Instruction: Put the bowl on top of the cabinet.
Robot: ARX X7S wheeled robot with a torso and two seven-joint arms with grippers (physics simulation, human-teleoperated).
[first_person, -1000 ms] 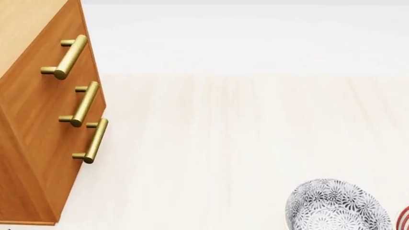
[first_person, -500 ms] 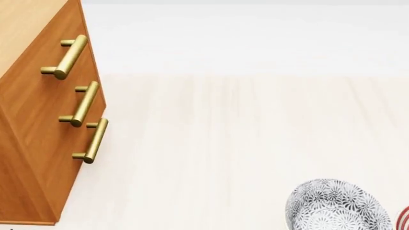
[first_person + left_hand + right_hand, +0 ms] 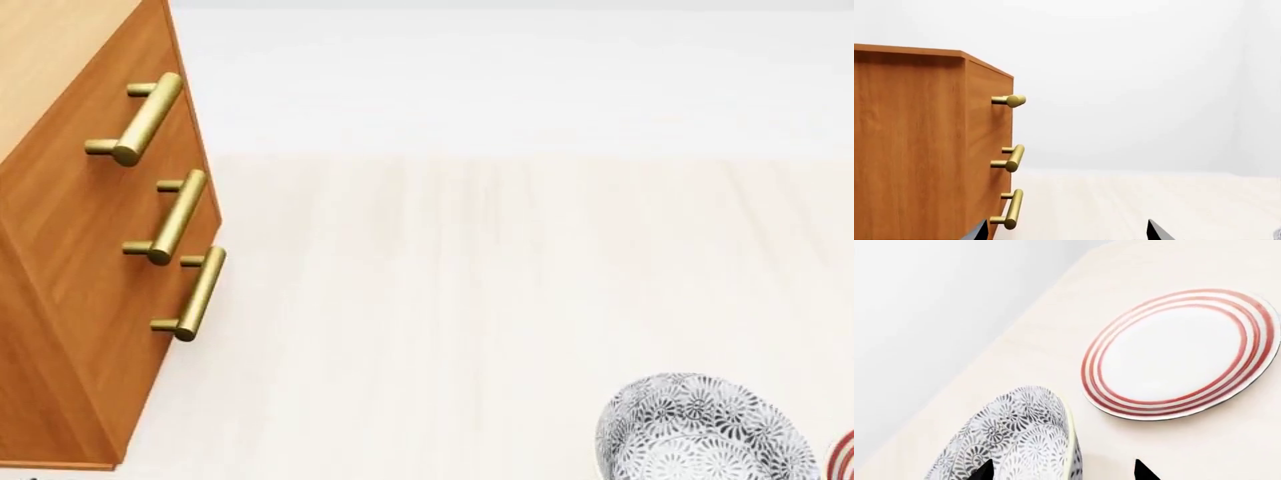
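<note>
1. Head view shows no change over the last second: the bowl (image 3: 705, 428) sits in the same near-right spot on the floor (image 3: 507, 290), the cabinet (image 3: 80, 250) at far left, well apart. By my reading, the pick-up has not begun.
2. Right wrist view: the right gripper (image 3: 1062, 471) shows only two dark fingertips, spread, with the bowl's rim between them; the plate (image 3: 1179, 353) lies just beside the bowl.
3. Left gripper (image 3: 1066, 231), fingertips also spread and empty, faces the cabinet.
</note>
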